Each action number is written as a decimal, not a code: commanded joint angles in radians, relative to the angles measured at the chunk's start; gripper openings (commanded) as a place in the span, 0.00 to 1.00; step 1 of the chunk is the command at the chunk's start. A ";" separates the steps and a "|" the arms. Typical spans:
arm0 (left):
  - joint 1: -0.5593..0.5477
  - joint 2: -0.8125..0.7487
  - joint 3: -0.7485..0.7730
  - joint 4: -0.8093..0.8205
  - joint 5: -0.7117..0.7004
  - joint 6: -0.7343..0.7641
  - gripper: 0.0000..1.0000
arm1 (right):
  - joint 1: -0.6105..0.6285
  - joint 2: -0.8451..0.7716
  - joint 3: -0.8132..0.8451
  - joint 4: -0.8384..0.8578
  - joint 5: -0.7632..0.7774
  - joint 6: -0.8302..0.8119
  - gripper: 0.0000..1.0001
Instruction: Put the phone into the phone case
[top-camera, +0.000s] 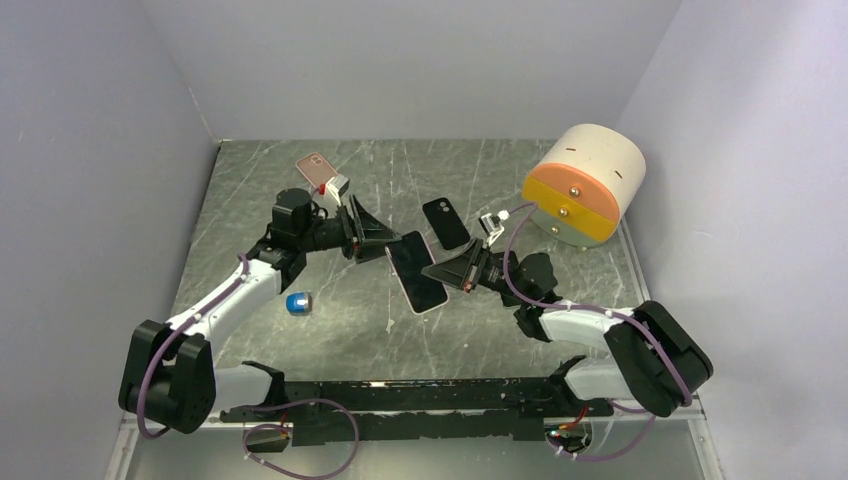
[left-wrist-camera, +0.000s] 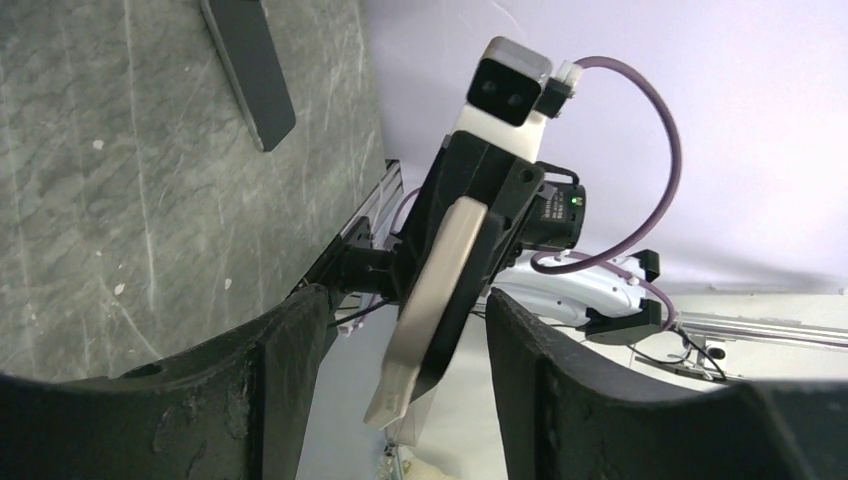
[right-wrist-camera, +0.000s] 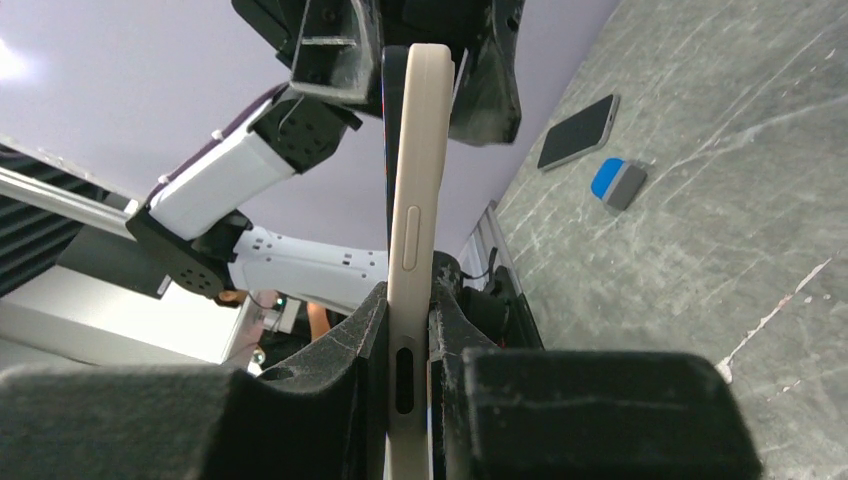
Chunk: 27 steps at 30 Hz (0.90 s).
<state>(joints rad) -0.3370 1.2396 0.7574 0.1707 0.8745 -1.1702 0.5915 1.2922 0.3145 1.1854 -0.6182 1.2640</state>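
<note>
Grey marbled table (top-camera: 330, 330); phone (top-camera: 416, 272) aloft, right gripper (right-wrist-camera: 412, 310) pinching one side, left gripper (left-wrist-camera: 405, 300) spread around the opposite side. We judge it stiff, slick: clamp flat faces

A second handset (top-camera: 445, 222) lies just behind the phone (top-camera: 416, 272). A third handset (top-camera: 316, 167) lies back left, a drum (top-camera: 585, 183) back right, and a small capsule (top-camera: 299, 302) left of the phone.

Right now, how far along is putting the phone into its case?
Partly done, it seems: the phone looks only partly seated in the cream case, its far end still standing out of the case's edge. In hand: the right jaws are shut on the partly cased phone, above the table; the left jaws stand open around its far end. Left: the far end has yet to go in; a final press and setting down may remain.
</note>
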 joint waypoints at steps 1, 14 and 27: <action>0.004 -0.030 -0.003 0.162 0.023 -0.066 0.62 | -0.001 -0.038 0.054 0.045 -0.045 -0.036 0.00; 0.004 -0.028 0.007 0.156 0.073 -0.046 0.39 | -0.001 -0.005 0.044 0.119 -0.038 0.008 0.00; 0.004 -0.029 0.036 0.046 0.084 0.023 0.61 | -0.001 -0.013 0.047 0.123 -0.031 0.020 0.00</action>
<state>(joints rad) -0.3290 1.2381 0.7574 0.2409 0.9192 -1.1870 0.5922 1.3033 0.3191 1.2125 -0.6632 1.2758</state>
